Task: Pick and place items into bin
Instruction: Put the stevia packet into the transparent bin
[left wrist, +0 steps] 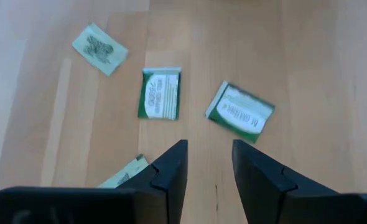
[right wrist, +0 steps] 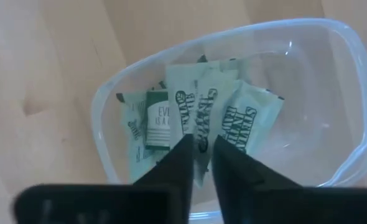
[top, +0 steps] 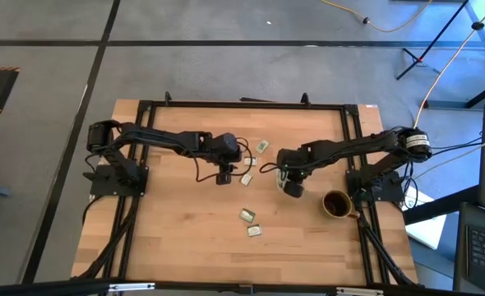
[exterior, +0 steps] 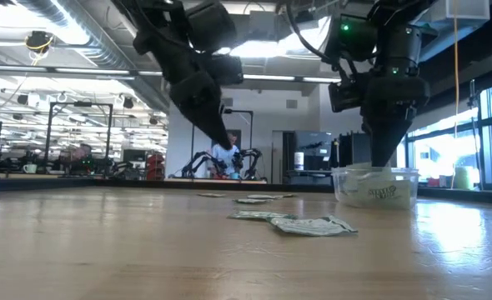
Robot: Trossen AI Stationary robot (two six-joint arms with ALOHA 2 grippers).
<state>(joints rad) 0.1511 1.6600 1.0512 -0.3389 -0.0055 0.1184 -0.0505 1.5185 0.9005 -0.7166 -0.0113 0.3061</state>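
The right end effector [right wrist: 200, 163] hangs straight over the clear plastic tub [right wrist: 351, 87], which sits on the wooden desk [top: 185, 230] toward the right side, just beside a dark brown mug [top: 336, 204]. From the right wrist view its two dark fingers [right wrist: 174, 168] stand close together with only a narrow slit between them, and nothing shows pinched there; they point down into the tub's mouth. Inside the tub lies a loose heap of packets [right wrist: 199, 112], pale green and white with dark green print, overlapping one another against the tub's floor. In the level view across the desk the tub [exterior: 376, 186] shows its see-through wall with packets behind it, and the right arm comes down from above right over it. The left end effector [left wrist: 209, 167] is out over the middle of the desk, its fingers [left wrist: 171, 171] apart with a clear gap and holding nothing. Just ahead of it on the wood lie a white packet with green edges [left wrist: 160, 94] and a tilted dark green and white packet [left wrist: 240, 112], near each other but not touching; a pale packet [left wrist: 99, 48] lies farther off, and another packet [left wrist: 124, 174] pokes out from beside one finger. From above, two more packets [top: 251, 223] lie close together nearer the front edge of the desk, well apart from the tub [top: 293, 188]. Across the room behind the desk stand workbenches and other equipment.
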